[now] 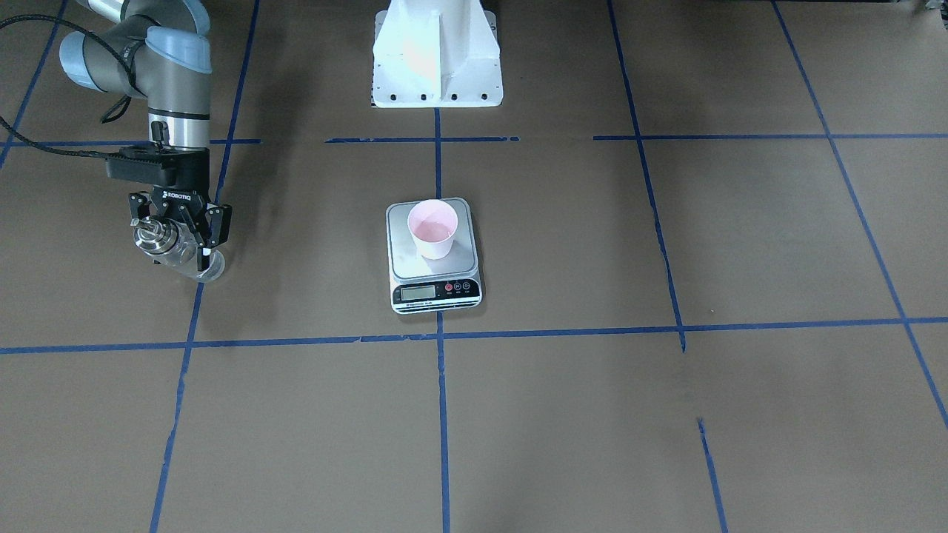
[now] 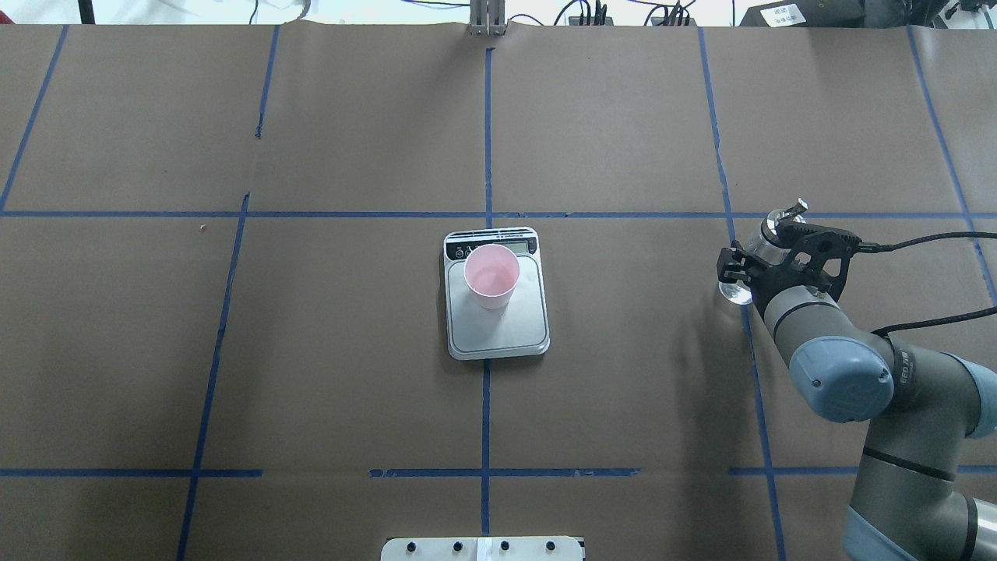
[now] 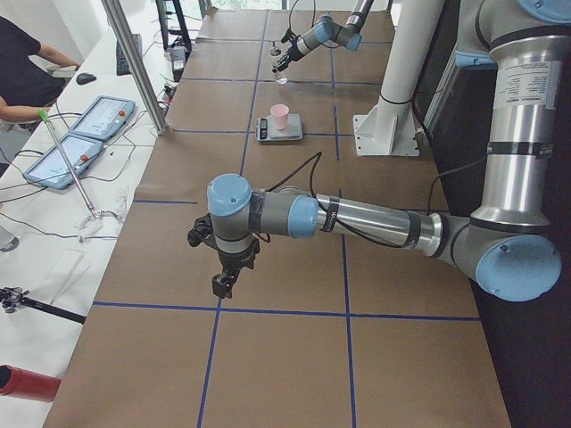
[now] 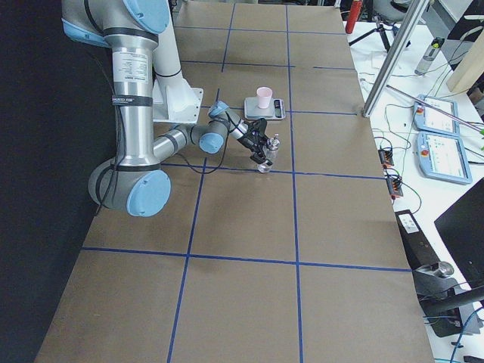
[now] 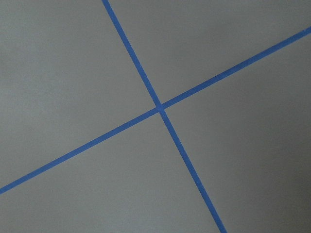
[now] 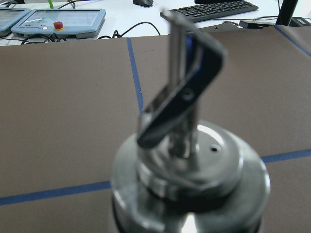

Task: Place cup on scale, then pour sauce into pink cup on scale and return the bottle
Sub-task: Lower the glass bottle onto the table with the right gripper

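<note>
The pale pink cup (image 1: 433, 229) stands upright on the silver platform of the scale (image 1: 415, 260), at the table's middle; both also show in the overhead view, the cup (image 2: 491, 274) and the scale (image 2: 498, 331). My right gripper (image 1: 178, 237) is shut on the clear glass bottle (image 1: 196, 265), about upright, far to the cup's side, low at the table. The bottle's silver collar and pourer (image 6: 189, 165) fill the right wrist view. My left gripper (image 3: 221, 283) shows only in the exterior left view, well above bare table. It is open.
The white robot base mount (image 1: 437, 55) stands behind the scale. Blue tape lines (image 5: 158, 107) divide the brown table cover. Control tablets (image 3: 80, 134) and a person's arm lie beyond the table's edge opposite the mount.
</note>
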### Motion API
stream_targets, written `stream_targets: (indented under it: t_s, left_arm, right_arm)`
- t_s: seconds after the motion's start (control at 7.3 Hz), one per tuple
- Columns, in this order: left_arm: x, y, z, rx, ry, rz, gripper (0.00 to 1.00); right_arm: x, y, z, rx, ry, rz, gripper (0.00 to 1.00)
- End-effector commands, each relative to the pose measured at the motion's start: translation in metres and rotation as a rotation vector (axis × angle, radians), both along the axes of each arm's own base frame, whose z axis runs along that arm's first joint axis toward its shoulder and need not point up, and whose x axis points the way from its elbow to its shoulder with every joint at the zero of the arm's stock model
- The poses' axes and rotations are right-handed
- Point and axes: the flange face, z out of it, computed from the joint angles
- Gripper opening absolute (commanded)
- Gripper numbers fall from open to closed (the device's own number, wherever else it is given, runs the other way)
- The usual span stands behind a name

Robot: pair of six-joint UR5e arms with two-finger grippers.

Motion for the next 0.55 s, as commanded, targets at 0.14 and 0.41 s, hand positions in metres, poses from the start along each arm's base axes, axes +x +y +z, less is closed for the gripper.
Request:
stream_targets:
  t_s: [0.14,0.41]
  left_arm:
    - [0.0,-0.0001,-0.0001,0.0,-0.001,0.0,1.0]
    - [0.0,-0.0014,-0.0016,0.003,0.0,0.0,1.0]
  right_arm:
    - [0.0012,-0.0003,0.0002,0.001,0.002,0.002,0.98]
    - [0.0017,0.0,0.0004,0.001,0.003,0.002,0.99]
